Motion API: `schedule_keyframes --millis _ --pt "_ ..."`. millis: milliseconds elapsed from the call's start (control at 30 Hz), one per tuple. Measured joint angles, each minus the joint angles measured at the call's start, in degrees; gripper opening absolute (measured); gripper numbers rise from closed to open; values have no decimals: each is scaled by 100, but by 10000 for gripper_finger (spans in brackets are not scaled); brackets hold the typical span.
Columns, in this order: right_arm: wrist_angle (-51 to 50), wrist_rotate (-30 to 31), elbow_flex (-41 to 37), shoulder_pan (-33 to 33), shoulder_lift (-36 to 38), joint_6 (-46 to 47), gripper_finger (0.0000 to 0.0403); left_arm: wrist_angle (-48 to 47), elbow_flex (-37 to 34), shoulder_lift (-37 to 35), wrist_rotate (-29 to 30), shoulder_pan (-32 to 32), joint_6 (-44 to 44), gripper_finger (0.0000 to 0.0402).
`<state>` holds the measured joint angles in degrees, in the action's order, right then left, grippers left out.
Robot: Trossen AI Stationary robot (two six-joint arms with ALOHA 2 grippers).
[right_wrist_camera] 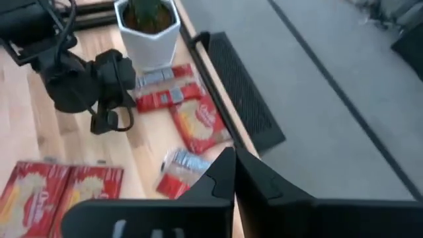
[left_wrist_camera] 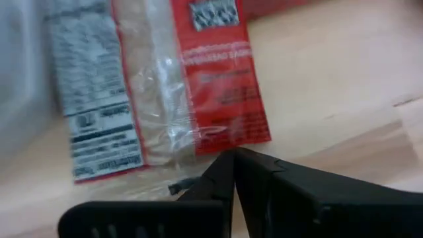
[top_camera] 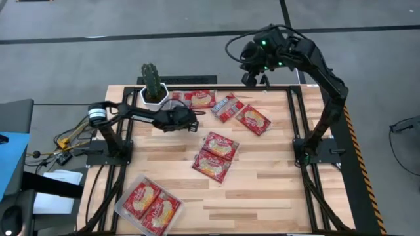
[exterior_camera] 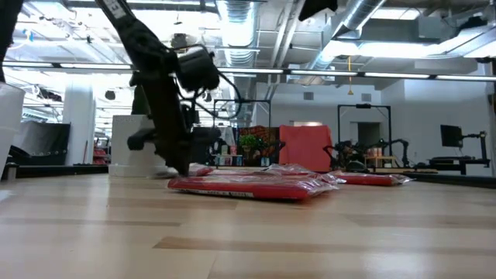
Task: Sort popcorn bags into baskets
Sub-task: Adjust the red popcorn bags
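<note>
While two popcorn bags already sit in the tray, the rest are still out on the counter.

Starting at the left, the clear tray sits at the near-left corner of the counter with two red bags side by side in it. Further back, the left end effector is down low just in front of the cactus pot, fingers pinched shut on the clear edge of a bag lying back-side up. A couple of bags lie along the far edge beside the pot. Mid-counter there's an overlapping pair, then two more toward the far right. The right end effector hangs high past the counter's far edge, closed and empty.
</note>
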<state>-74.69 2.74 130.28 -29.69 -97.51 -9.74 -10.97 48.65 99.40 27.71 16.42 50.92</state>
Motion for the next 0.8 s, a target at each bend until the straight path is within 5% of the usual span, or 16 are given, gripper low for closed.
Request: schedule_keyframes --millis 133,433,600,800 --pt "-275 -4 0 66 -2 7 26 80 13 172 -479 -67 175 0" --pt "-296 -291 -30 -30 -2 -399 21 145 0 -68 -2795 -987 677 0" --pt "473 -814 -746 -308 2 -363 30 87 -20 -615 -2435 -1514 1158 0" --pt "2655 -1168 -2739 -454 -29 -315 7 113 -11 -1693 -1686 -1601 1233 0"
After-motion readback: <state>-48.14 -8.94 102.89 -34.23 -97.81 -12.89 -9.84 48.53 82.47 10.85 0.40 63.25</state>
